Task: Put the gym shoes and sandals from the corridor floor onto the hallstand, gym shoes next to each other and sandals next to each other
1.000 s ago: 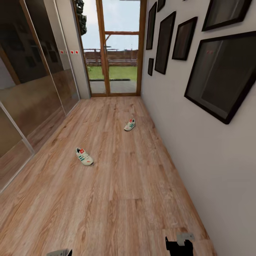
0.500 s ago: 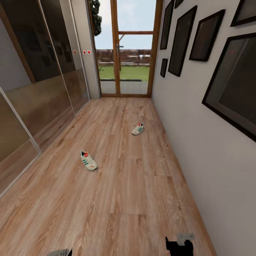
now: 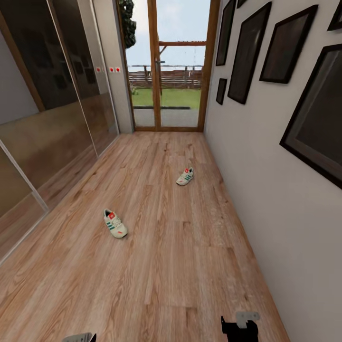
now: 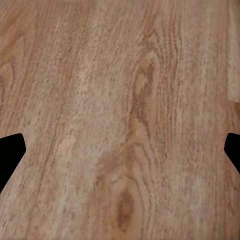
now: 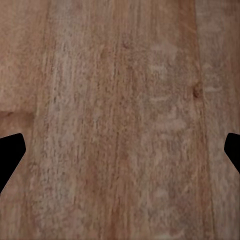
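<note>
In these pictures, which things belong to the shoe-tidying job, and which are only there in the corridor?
For the job:
- near gym shoe
- far gym shoe
- corridor floor
- left claw and right claw, both open and empty

Only there:
- framed pictures
- glass door
- mirrored wardrobe

corridor floor (image 3: 180,266): light brown wood-look planks, visible grain and knots, low sheen | gym shoes (image 3: 115,223) (image 3: 185,176): off-white, matt, green stripes | wardrobe doors (image 3: 52,109): glossy dark reflective panels | wall (image 3: 266,199): smooth matt pale paint | picture frames (image 3: 247,57): dark, glazed | door frame (image 3: 154,66): brown wood
</note>
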Tool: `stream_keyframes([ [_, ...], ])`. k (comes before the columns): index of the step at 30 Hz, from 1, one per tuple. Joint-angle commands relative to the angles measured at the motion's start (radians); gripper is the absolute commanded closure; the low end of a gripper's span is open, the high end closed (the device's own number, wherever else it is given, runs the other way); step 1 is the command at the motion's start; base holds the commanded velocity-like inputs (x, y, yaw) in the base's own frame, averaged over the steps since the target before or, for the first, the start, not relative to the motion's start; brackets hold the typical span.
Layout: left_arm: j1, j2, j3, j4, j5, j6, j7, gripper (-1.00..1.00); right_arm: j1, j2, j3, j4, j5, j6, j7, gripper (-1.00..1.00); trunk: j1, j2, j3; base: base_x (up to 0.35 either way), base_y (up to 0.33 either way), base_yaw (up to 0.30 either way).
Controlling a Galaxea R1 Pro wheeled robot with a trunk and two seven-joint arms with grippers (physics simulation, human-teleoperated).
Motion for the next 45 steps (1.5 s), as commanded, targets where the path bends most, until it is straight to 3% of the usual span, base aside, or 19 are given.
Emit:
stream_keyframes([
  [1, -0.001, -0.001, 0.007, 0.001, 0.002, -0.002, -0.01, -1.0, 0.0, 0.0, 0.002, 0.001, 0.004, -0.002, -0.005, -1.0, 0.0, 0.0, -0.001, 0.037, 0.0, 0.0],
  [18, -0.001, -0.001, 0.007, 0.001, 0.001, -0.002, -0.01, -1.0, -0.001, 0.0, 0.002, 0.001, 0.004, -0.002, -0.005, -1.0, 0.0, 0.0, -0.001, 0.061, 0.0, 0.0],
  [35, -0.001, -0.001, 0.007, 0.001, 0.001, -0.002, -0.01, -1.0, -0.001, 0.0, 0.002, 0.001, 0.004, -0.002, -0.005, -1.0, 0.0, 0.0, -0.001, 0.283, 0.0, 0.0],
  [45, -0.001, -0.001, 0.005, 0.001, 0.0, -0.002, -0.01, -1.0, 0.0, 0.0, 0.002, 0.001, 0.004, -0.002, -0.005, -1.0, 0.0, 0.0, -0.001, 0.071, 0.0, 0.0],
])
